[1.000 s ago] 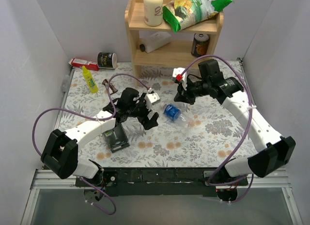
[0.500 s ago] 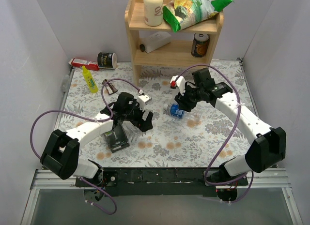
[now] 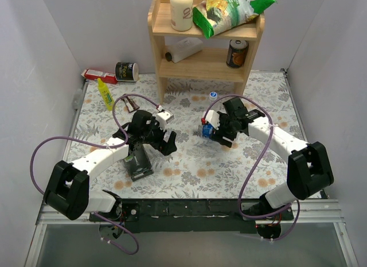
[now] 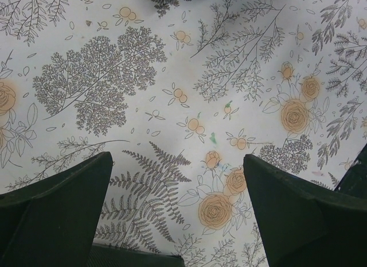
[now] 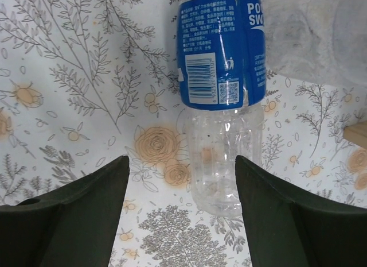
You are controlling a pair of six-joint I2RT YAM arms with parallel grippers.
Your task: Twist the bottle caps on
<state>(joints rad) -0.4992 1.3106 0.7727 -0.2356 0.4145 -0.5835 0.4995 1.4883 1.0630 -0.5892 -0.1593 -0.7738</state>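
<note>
A clear bottle with a blue label (image 5: 221,49) (image 3: 205,129) lies on its side on the floral mat, its base toward the right wrist camera. My right gripper (image 5: 180,158) (image 3: 221,135) hovers open just over its lower half, with the bottle nearer the right finger and not gripped. A clear bottle with a blue cap (image 3: 213,95) stands on the mat by the shelf foot. My left gripper (image 4: 178,158) (image 3: 166,143) is open over bare mat, holding nothing. A blurred clear shape (image 5: 315,37) sits beside the label; I cannot tell what it is.
A wooden shelf (image 3: 163,54) with white bottles, a can and a snack bag stands at the back. A yellow squeeze bottle (image 3: 105,93), a tin (image 3: 126,72) and a red pack (image 3: 94,76) lie at the back left. A black device (image 3: 136,163) sits under the left arm.
My right gripper swung down onto the labelled bottle and went from shut to open. The left gripper drew back a little to the left, still open. The cap by the shelf now shows.
</note>
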